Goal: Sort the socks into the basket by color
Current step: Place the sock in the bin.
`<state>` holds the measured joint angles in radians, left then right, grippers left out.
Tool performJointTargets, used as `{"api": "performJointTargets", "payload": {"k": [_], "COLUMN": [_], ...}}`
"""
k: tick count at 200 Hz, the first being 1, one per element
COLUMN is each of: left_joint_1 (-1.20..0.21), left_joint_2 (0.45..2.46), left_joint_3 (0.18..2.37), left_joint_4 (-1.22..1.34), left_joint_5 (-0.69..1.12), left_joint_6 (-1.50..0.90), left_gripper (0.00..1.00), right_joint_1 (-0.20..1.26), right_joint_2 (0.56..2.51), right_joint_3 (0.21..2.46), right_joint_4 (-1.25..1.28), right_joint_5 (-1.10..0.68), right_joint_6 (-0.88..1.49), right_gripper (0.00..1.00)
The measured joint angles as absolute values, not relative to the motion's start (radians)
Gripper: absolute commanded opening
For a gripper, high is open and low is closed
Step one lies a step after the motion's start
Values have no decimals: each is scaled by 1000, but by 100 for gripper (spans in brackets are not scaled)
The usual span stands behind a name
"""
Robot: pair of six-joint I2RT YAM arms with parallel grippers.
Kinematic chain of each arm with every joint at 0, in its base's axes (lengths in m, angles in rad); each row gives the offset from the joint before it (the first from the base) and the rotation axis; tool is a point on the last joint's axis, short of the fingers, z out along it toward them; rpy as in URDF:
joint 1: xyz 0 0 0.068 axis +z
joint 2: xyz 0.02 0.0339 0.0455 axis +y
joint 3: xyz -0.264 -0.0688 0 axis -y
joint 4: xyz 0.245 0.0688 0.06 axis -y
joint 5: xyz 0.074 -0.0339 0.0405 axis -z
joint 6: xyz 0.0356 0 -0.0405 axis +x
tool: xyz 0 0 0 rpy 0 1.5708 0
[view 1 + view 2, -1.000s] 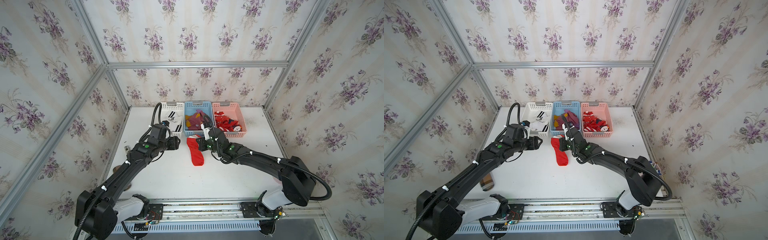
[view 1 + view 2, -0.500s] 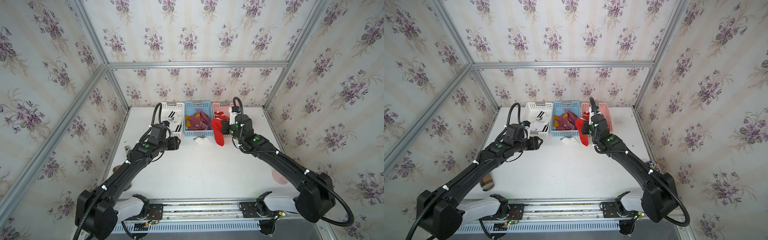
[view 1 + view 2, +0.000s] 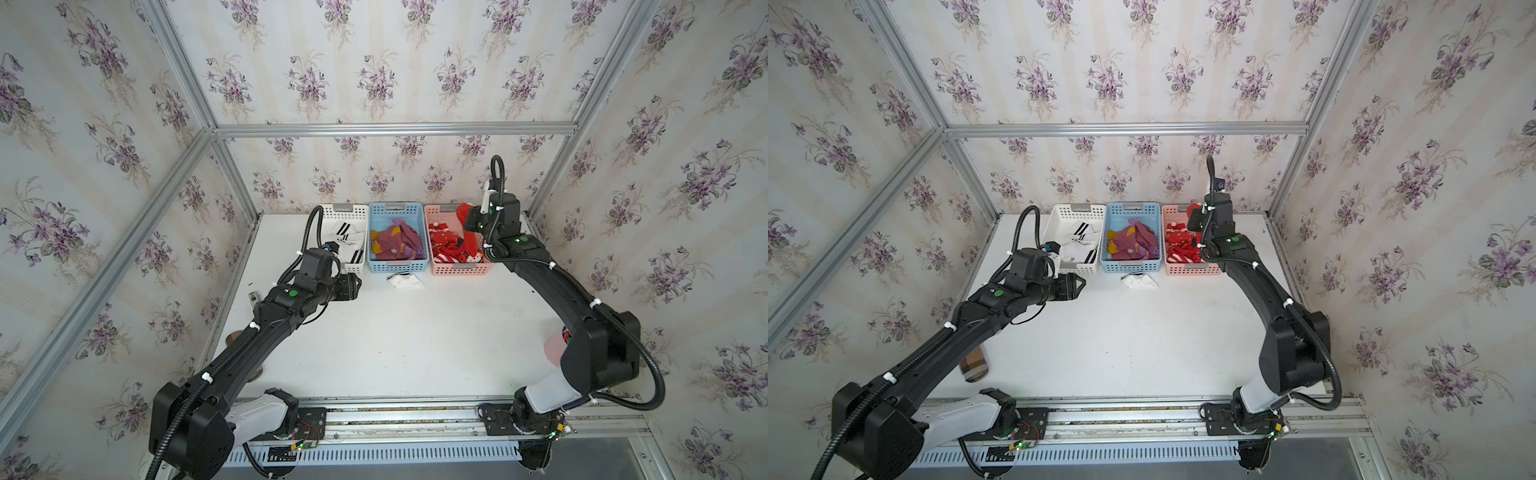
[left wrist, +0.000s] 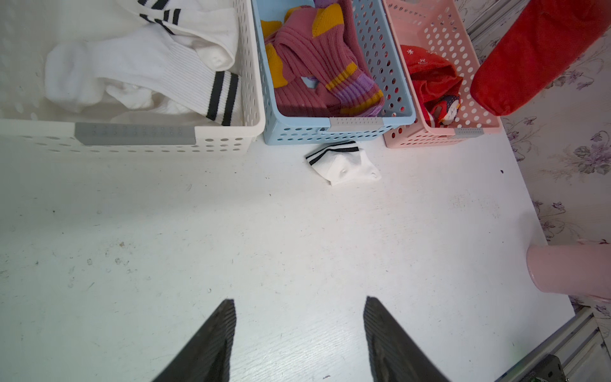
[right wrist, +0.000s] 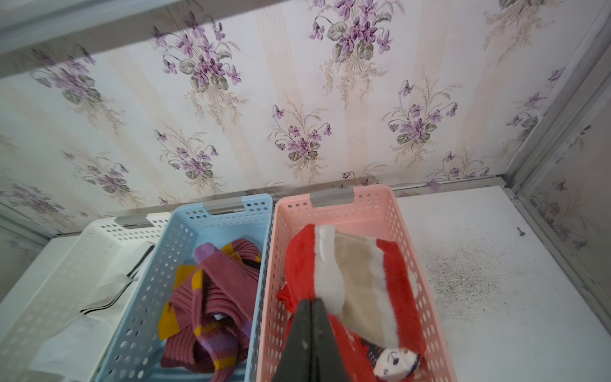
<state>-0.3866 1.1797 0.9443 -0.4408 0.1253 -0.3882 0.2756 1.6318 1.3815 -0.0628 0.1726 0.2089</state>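
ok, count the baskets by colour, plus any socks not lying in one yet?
White basket: 1
Blue basket: 1
Pink basket: 1
White striped sock loose on the table: 1
Red sock held in the right end effector: 1
Total: 5

Both top views looked down from high behind my arms onto my whole bench (image 3: 395, 340); both wrist cameras faced the baskets (image 4: 297, 135) closely.
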Motion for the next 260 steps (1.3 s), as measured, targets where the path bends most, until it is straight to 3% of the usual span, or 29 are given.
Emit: {"api": "performJointTargets", "payload": {"k": [11,40,72,179,260], "left_joint_1": [-387,-387,-387,-398,-578], "left_joint_2": [1180,1187,1188,1251,1454], "left_joint_3": [942,941,941,939,1021], "left_joint_4": [-441,-440,-440,-390,-321], "left_joint_5": [125,133,134,160,69], "left_joint_6": [-389,-396,-397,-421,-441], "left_gripper": [64,64,64,65,66], "right_joint_1": [284,292,296,295,295], "right_joint_2": [1702,1837,1845,1598,1356], "right_joint_3": [1419,1480,1468,1227,931], "right_joint_4": [-67,-77,-59,-11,41], "right_joint_5": [181,119,36,-43,-88], "right_joint_6": [207,218,247,294,368], "right_gripper": [5,24,33,36,37]}}
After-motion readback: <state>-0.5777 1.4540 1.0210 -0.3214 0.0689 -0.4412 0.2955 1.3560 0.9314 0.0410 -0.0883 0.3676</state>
